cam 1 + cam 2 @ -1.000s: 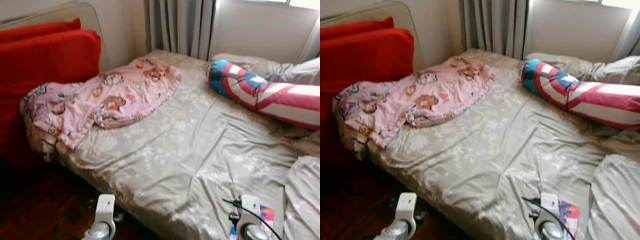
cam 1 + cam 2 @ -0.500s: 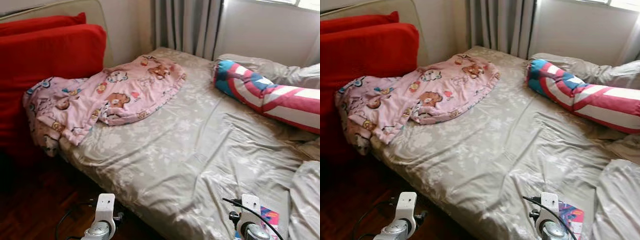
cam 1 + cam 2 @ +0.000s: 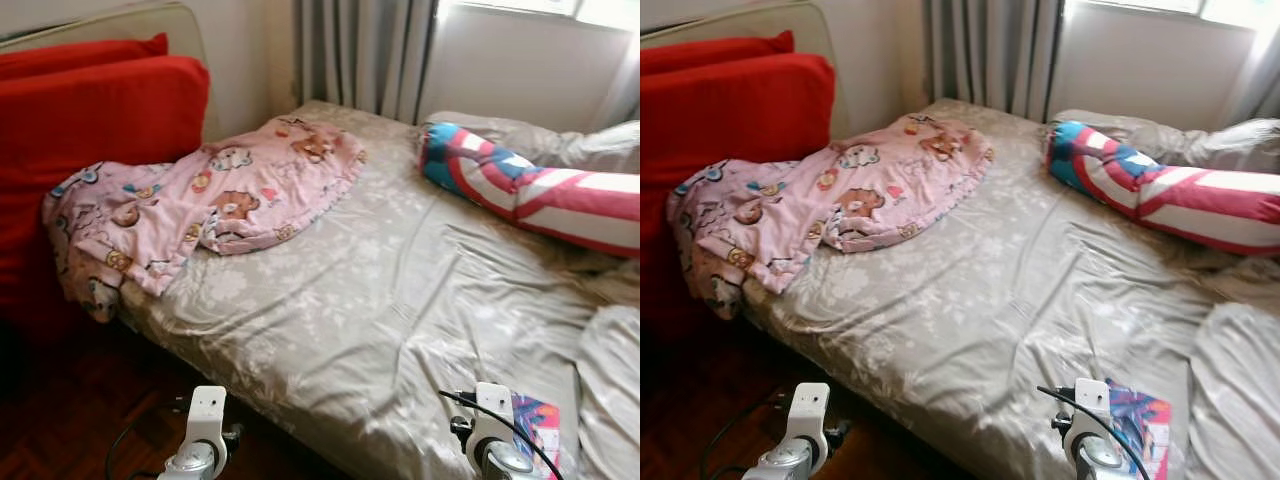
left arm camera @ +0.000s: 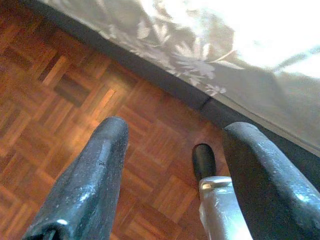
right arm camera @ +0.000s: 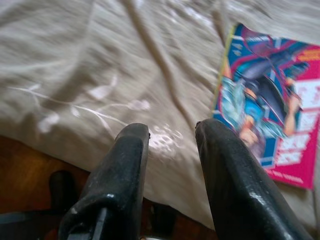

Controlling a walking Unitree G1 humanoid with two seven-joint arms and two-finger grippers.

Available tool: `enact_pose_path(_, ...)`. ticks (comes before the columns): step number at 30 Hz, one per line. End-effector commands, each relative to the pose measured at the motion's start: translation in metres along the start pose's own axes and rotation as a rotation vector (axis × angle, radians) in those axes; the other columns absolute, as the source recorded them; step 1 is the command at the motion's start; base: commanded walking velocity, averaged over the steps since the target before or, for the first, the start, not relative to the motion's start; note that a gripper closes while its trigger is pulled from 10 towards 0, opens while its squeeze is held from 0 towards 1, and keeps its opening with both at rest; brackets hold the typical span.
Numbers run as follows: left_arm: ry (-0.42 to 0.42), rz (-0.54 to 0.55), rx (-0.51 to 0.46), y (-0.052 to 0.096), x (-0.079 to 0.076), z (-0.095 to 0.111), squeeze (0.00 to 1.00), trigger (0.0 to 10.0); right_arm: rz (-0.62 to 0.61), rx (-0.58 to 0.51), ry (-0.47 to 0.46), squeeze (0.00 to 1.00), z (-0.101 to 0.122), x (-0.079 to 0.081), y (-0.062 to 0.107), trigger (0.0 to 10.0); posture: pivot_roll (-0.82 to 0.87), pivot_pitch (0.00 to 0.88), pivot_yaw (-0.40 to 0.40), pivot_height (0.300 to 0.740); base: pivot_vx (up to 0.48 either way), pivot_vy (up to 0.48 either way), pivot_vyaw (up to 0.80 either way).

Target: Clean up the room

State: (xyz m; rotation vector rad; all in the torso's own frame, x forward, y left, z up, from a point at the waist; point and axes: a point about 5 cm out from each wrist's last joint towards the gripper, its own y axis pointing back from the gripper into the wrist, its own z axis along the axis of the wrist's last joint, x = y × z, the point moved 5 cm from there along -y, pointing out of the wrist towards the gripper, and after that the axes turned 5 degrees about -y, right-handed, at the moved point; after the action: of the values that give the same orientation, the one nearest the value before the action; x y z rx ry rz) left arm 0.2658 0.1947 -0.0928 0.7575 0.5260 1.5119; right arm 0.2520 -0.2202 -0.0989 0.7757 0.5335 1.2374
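Note:
A crumpled pink blanket [image 3: 200, 200] with cartoon bears lies on the bed's left side and hangs over its edge. A red, white and blue striped bolster [image 3: 540, 190] rests at the back right. A bright magazine [image 3: 535, 425] lies near the bed's front edge. My right gripper [image 5: 172, 131] hovers open over the sheet's edge, just beside the magazine [image 5: 270, 100], holding nothing. My left gripper [image 4: 172, 132] hangs open over the parquet floor [image 4: 60, 90] close to the bed's side, with nothing in it.
The bed [image 3: 400, 300] wears a wrinkled beige floral sheet. Red cushions [image 3: 90, 130] stand against its left side. Grey curtains [image 3: 365, 55] hang at the back. Pale rumpled bedding [image 3: 612, 390] is bunched at the front right. Dark parquet floor [image 3: 80, 420] runs along the bed's left.
The head camera has swayed a little, so the picture has shifted. More of the magazine shows at the bottom right. Nothing on the bed has moved.

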Motion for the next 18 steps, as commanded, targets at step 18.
enact_pose_path(18, -0.014, 0.003, 0.018, 0.0002, 0.0021, -0.0035, 0.00, 10.0, -0.006, 0.018, 0.016, 0.00, -0.0039, -0.0023, 0.0004, 10.0, 0.04, 0.000, 0.005, 0.740, 0.000, 0.440, 0.00)
